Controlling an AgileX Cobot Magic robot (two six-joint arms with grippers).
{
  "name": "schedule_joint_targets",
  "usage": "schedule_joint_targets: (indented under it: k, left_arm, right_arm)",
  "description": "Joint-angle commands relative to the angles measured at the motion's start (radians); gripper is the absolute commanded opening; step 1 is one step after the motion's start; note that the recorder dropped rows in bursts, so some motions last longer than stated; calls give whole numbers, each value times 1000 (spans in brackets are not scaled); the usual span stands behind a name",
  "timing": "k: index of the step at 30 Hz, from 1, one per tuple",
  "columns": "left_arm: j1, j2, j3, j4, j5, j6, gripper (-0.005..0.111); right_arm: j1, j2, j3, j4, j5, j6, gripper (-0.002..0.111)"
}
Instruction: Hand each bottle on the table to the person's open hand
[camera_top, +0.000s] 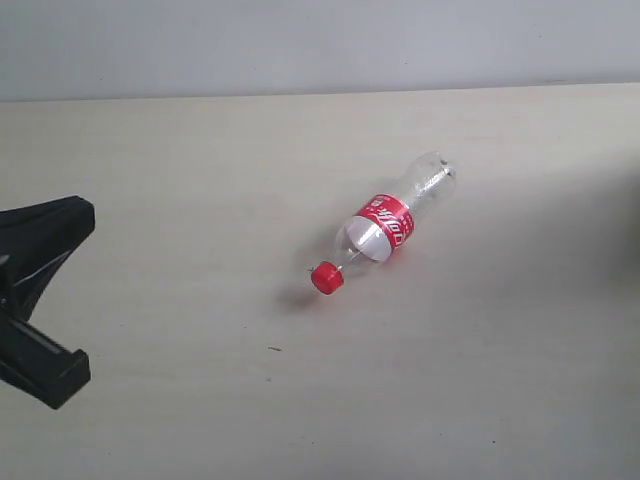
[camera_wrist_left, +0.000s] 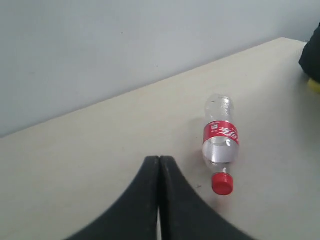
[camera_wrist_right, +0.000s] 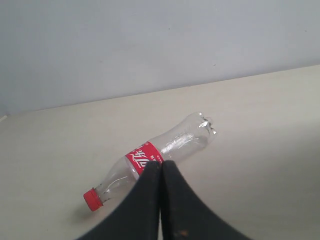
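Pale wood table fills the scene, and a plain grey wall stands behind it. The left claw is black. Its two fingers are pressed tight together with nothing between them. The right claw looks the same, squeezed shut and holding nothing. Out past the tips of the left claw, a little off to one side and not touching it, one clear bottle lies on its side on the table. It has a red label round its middle and a red cap. The cap end points back toward the left claw and the bottom end points toward the wall. From the right claw, the bottle lies ahead and slanted across, and the claw tips hide a bit of it. Far beyond the bottle from the left claw sits a dark shape with a bit of yellow under it, and I cannot tell what it is.
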Motion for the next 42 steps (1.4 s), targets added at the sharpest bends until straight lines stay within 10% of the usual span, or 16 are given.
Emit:
schedule_joint_targets:
  k: [1, 12, 20, 29, 42]
  left_arm:
    - [-5, -7, -11, 18, 132, 138, 0]
    - [35, 43, -236, -17, 394, 973, 0]
    - [236, 37, -466, -1002, -29, 1778, 0]
    - [362, 11, -254, -1188, -793, 1776, 0]
    - [390, -74, 119, -1213, -1235, 1669, 0]
  right_arm:
    - [-3, -3, 4, -2, -2, -2, 0]
    - [-3, -3, 4, -2, -2, -2, 0]
    - [-3, -3, 4, -2, -2, -2, 0]
    - [-3, -3, 4, -2, -2, -2, 0]
    - [-3, -3, 4, -2, -2, -2, 0]
